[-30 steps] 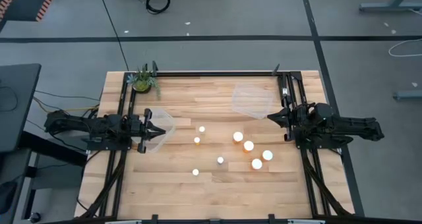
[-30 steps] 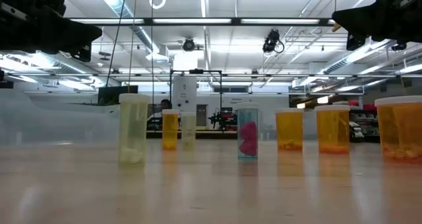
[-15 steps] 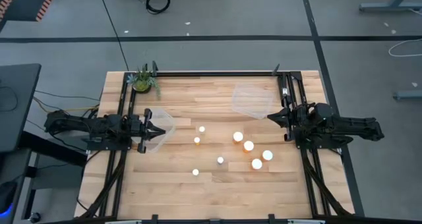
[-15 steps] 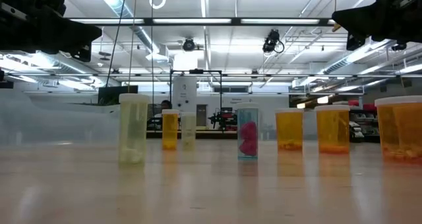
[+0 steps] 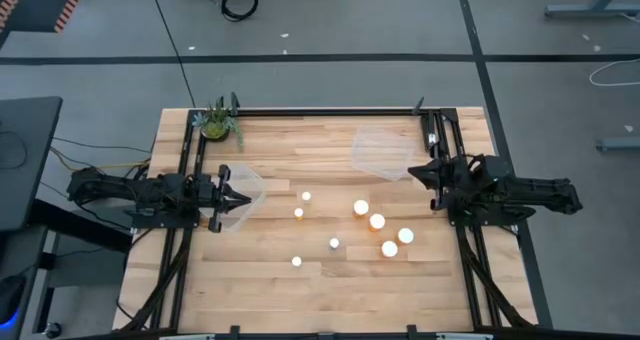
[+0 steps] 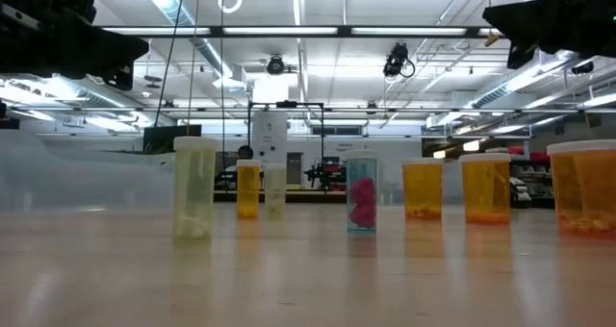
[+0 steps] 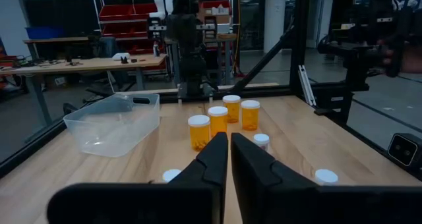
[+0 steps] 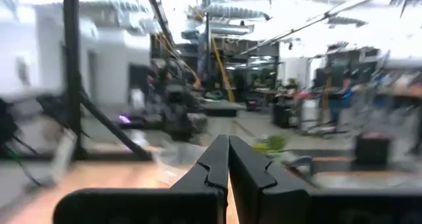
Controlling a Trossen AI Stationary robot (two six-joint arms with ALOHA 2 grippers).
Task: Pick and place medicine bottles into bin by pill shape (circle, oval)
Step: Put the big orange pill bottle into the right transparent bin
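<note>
two arms, matte black throughout — chunky jointed segments, angular housings, no visible markings from above. left gripper and right gripper each taper to sharp wedge. fingers dark, smooth, flat-faced, broad at base and narrowing toward tip — same form on right fingers. dark cables trail beside left arm's base.

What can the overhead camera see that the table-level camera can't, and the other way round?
Only the overhead view shows the whole table, the potted plant, two clear bins, and both arms at the sides, the left gripper and right gripper shut and empty.

Only the table-level view shows the bottles' sides: orange ones, a pale one, and one holding pink pills, plus the hall behind.

Both show the medicine bottles standing upright on the wood.
</note>
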